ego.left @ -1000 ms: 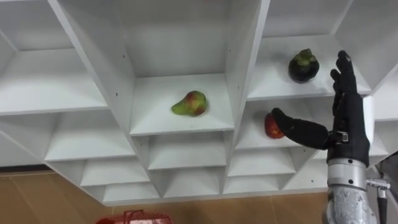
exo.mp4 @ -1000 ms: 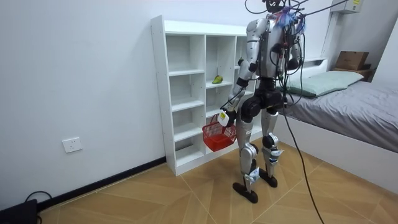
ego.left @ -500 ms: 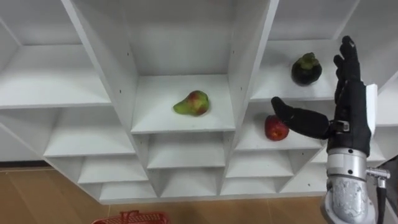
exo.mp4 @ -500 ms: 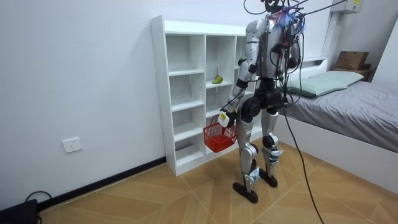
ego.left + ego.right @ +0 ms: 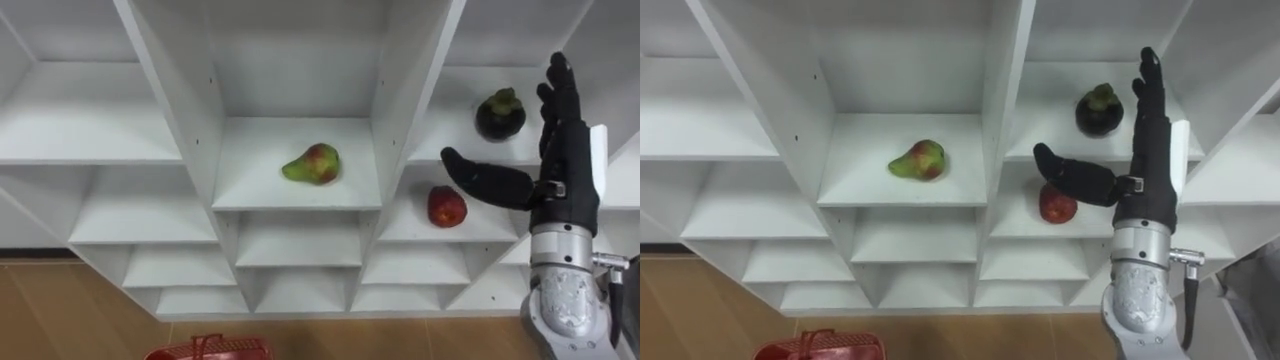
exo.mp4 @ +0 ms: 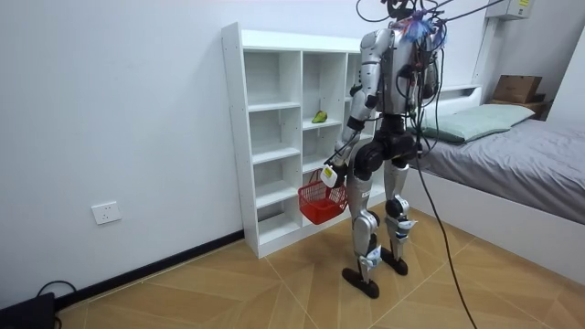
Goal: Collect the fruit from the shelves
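A white closet (image 5: 395, 110) of open compartments faces me. In its middle column lies a green-red pear (image 5: 312, 164). The right column holds a dark mangosteen (image 5: 500, 114) on one shelf and a red apple (image 5: 446, 206) on the shelf below. My right hand (image 5: 565, 170) is open and upright in front of that column, its thumb stretched left just above the apple and touching neither fruit. In the room view my left hand (image 6: 331, 172) hangs low with a red basket (image 6: 320, 199) under it, its fingers round the handle. The basket's rim (image 5: 205, 350) peeks in at the bottom.
I stand close in front of the closet (image 6: 274, 137) on a wooden floor (image 6: 274, 283). A bed (image 6: 512, 164) lies at the room view's right, behind me. The other compartments hold nothing.
My right hand has risen a little against the shelves, so its thumb no longer covers the apple. The eye view has shifted slightly. The basket still hangs from the left hand.
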Controlling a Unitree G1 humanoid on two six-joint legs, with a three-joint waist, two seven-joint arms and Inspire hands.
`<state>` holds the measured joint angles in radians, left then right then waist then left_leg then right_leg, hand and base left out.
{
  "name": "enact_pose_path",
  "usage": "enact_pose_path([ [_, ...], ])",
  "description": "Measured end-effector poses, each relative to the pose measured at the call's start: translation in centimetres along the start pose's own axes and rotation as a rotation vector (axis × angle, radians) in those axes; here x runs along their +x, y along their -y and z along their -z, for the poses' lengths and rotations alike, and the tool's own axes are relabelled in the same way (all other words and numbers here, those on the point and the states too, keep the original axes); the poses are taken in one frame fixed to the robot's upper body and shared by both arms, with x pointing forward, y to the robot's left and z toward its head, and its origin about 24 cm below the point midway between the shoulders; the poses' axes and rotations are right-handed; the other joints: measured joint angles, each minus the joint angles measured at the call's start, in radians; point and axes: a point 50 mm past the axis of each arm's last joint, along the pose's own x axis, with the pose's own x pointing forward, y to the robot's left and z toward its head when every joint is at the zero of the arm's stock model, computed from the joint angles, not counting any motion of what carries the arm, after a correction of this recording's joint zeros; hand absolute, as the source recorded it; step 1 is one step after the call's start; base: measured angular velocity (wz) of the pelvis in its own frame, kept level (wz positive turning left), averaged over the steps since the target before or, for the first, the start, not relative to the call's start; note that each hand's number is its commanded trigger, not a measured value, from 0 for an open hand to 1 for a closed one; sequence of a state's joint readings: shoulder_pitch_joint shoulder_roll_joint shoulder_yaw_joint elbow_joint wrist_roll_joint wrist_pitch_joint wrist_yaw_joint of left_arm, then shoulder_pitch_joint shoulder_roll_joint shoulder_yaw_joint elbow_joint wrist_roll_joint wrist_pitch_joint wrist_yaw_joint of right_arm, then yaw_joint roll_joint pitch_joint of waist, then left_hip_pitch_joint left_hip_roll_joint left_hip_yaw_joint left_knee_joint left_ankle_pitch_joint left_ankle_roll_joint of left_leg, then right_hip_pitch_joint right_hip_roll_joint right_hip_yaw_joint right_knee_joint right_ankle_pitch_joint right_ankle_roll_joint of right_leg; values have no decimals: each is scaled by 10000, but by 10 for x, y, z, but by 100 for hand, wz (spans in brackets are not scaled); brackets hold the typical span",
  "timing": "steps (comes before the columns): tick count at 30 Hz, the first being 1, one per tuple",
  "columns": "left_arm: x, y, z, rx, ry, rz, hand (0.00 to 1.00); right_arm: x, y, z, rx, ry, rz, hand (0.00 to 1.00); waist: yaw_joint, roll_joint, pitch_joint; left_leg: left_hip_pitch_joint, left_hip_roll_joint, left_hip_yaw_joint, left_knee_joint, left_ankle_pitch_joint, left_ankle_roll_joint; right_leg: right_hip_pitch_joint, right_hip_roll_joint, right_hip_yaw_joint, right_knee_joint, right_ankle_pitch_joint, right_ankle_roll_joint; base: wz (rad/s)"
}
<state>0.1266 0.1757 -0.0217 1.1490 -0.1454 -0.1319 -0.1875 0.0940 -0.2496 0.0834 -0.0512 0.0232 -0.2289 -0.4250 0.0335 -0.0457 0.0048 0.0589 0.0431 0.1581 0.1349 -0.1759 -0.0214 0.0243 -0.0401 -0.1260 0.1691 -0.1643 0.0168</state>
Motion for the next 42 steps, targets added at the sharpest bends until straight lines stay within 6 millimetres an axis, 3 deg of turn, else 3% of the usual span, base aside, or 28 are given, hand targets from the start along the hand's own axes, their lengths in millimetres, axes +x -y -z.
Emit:
enact_pose_path([
  [9,-1,-2,1,25,64,-83,100,5,12,1,337,-154,309,0,0,23,-28,-1,-2,-180,15,0,0,92,-22,-240,3,1,-1,5],
  [27,-3,-3,0,133,235,-322,100,11,13,11,80,-506,412,0,25,15,-18,42,-4,-182,11,1,-1,124,-33,-299,16,2,-2,0],
  [42,-3,-4,2,-3,30,-535,100,32,17,25,-140,-1237,740,0,21,-66,12,40,-16,-220,18,4,1,132,-45,-310,12,1,-2,0],
])
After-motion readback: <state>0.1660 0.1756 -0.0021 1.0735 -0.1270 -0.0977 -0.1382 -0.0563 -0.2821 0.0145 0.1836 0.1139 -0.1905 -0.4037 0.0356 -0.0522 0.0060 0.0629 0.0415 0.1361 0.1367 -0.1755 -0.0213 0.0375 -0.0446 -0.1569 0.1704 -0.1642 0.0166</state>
